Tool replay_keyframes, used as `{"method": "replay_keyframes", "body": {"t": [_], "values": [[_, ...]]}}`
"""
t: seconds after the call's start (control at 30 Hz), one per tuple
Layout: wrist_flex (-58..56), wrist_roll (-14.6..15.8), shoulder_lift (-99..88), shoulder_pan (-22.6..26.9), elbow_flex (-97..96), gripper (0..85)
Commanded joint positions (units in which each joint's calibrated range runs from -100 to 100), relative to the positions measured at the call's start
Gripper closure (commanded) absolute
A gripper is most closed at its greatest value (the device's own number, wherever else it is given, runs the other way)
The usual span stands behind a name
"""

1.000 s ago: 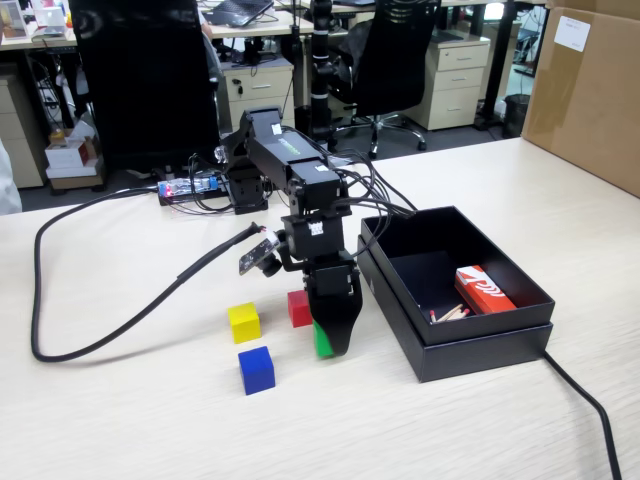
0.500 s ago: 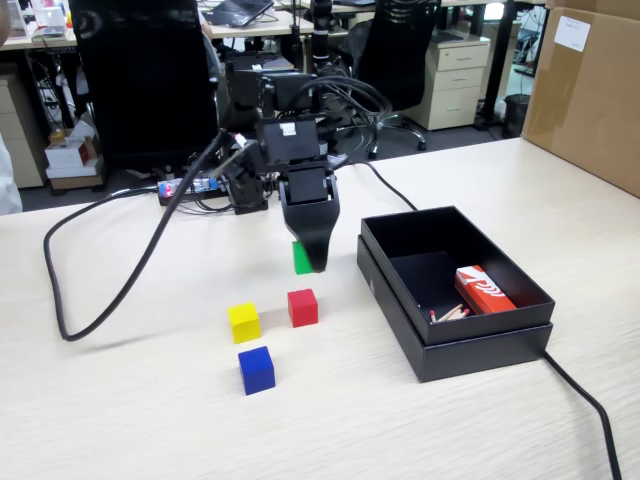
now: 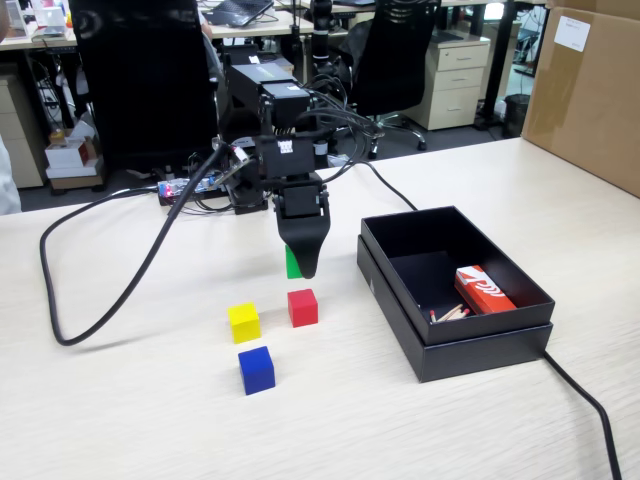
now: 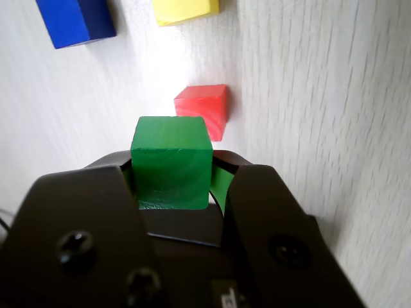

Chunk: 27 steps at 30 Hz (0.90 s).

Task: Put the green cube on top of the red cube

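The green cube [image 4: 172, 160] is off the counter, clamped between the two black jaws of the end effector [image 3: 303, 262], which grips it on opposite side faces; the wrist view shows the cube filling the gap between the jaws. In the fixed view only a green sliver [image 3: 291, 263] shows beside the jaw tip, hanging in the air above the other cubes.

The red cube [image 3: 302, 307] sits on the counter just below the held cube, at about 6 o'clock from it in the fixed view; in the wrist view it lies [image 4: 204, 110] just past the green cube's far edge, toward 12 to 1 o'clock. The two are clearly apart.

So pickup and lift look done. What is left, as I judge it: line the green cube squarely over the red one, lower it, release.

A yellow cube [image 3: 244, 322] lies at 9 o'clock of the red cube, a blue cube [image 3: 256, 369] at about 7 o'clock, and an open black box [image 3: 470, 340] at 3 o'clock.
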Motion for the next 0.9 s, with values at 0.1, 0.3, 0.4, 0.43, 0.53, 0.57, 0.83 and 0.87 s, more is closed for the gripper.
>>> {"method": "replay_keyframes", "body": {"t": [0.1, 0.3, 0.4, 0.43, 0.53, 0.57, 0.83, 0.87], "values": [[1.5, 0.5, -5.4, 0.3, -1.5, 84.5], [1.6, 0.7, -5.2, 0.3, -2.3, 84.3], [2.7, 0.8, -4.8, 0.4, -2.5, 84.3], [3.3, 0.8, -4.8, 0.4, -2.9, 84.3], [4.8, 0.7, -3.6, 0.3, -3.4, 84.3], [4.9, 0.7, -3.5, 0.3, -3.4, 84.3], [5.7, 0.6, 0.9, 0.0, -2.4, 84.3], [5.8, 0.6, 1.2, 0.0, -2.4, 84.3]]}}
